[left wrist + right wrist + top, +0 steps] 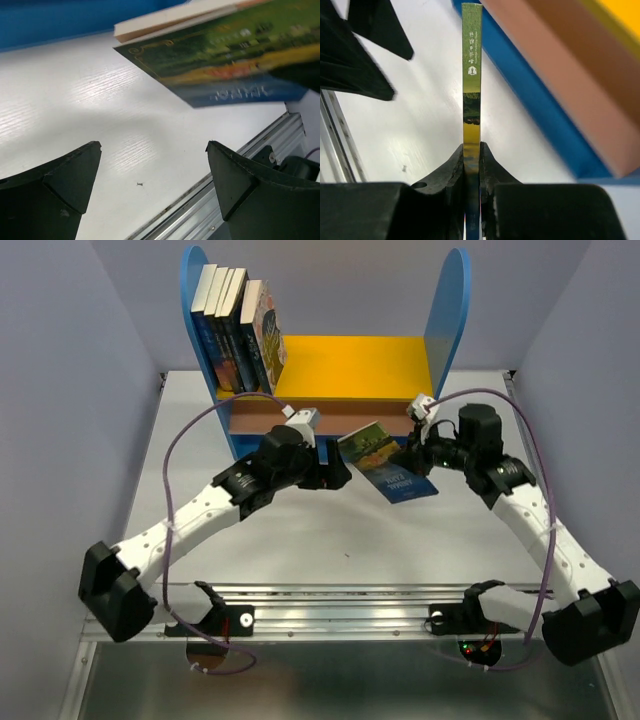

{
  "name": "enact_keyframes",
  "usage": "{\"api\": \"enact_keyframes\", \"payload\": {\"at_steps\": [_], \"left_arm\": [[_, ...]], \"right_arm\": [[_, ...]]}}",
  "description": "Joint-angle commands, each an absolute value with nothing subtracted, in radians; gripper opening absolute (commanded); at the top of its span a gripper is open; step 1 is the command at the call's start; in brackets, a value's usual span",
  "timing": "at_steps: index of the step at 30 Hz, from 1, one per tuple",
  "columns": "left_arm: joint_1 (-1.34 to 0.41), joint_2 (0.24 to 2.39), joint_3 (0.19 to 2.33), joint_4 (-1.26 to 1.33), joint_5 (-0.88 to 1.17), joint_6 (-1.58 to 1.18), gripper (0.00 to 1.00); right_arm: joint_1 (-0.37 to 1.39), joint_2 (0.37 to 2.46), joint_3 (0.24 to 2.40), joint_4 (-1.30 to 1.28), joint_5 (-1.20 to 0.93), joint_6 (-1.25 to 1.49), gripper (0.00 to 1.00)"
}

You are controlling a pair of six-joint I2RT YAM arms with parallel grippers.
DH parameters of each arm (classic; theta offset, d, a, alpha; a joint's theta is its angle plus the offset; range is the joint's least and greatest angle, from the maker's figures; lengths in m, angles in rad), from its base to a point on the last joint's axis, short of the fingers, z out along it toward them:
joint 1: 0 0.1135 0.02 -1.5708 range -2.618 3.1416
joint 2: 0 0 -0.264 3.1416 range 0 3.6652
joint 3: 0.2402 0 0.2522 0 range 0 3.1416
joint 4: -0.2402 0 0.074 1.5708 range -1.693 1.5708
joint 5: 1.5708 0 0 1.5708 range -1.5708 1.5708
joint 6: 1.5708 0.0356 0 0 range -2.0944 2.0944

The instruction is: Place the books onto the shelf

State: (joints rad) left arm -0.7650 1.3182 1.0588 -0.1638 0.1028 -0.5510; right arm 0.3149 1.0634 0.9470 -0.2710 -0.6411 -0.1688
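One book [385, 465] with a green, yellow and blue cover hangs above the white table in front of the shelf [447, 310]. My right gripper [415, 452] is shut on it. In the right wrist view the book's thin spine [471, 75] stands upright, pinched between the jaws of the right gripper [472, 150]. My left gripper [338, 472] sits just left of the book, open and apart from it. In the left wrist view the left gripper [154, 145] holds nothing, and the book [225, 55] floats beyond it. Several other books [235, 330] stand upright at the left end of the yellow upper board [350, 365].
The shelf's blue base [530, 100] and brownish-pink lower board [570, 75] lie close behind the held book. A metal rail [340, 610] runs along the table's near edge. Purple cables [175, 450] loop from both arms. Grey walls close in the sides.
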Motion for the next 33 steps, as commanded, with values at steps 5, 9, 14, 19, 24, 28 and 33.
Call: {"api": "enact_keyframes", "payload": {"at_steps": [5,9,14,19,24,28,33], "left_arm": [[-0.775,0.972,0.916,-0.167,0.283,-0.387,0.99],[-0.784,0.913,0.911,-0.074,0.339,-0.339,0.99],[-0.785,0.982,1.032,-0.106,0.307,-0.221,0.99],[-0.787,1.075,1.086,-0.074,0.412,-0.054,0.99],[-0.787,1.123,1.060,-0.022,0.454,0.024,0.99],[-0.787,1.105,0.975,0.040,0.531,0.006,0.99],[-0.788,1.068,0.881,0.129,0.601,-0.069,0.99]], "right_arm": [[0.356,1.460,1.546,-1.110,-0.817,-1.103,0.01],[0.383,1.520,1.686,-1.337,-0.828,-1.340,0.01],[0.570,1.514,1.724,-1.387,-0.637,-1.342,0.01],[0.612,1.535,1.706,-1.388,-0.650,-1.356,0.01],[0.624,1.563,1.715,-1.387,-0.650,-1.350,0.01],[0.624,1.554,1.718,-1.364,-0.664,-1.327,0.01],[0.624,1.571,1.713,-1.350,-0.663,-1.310,0.01]]}}
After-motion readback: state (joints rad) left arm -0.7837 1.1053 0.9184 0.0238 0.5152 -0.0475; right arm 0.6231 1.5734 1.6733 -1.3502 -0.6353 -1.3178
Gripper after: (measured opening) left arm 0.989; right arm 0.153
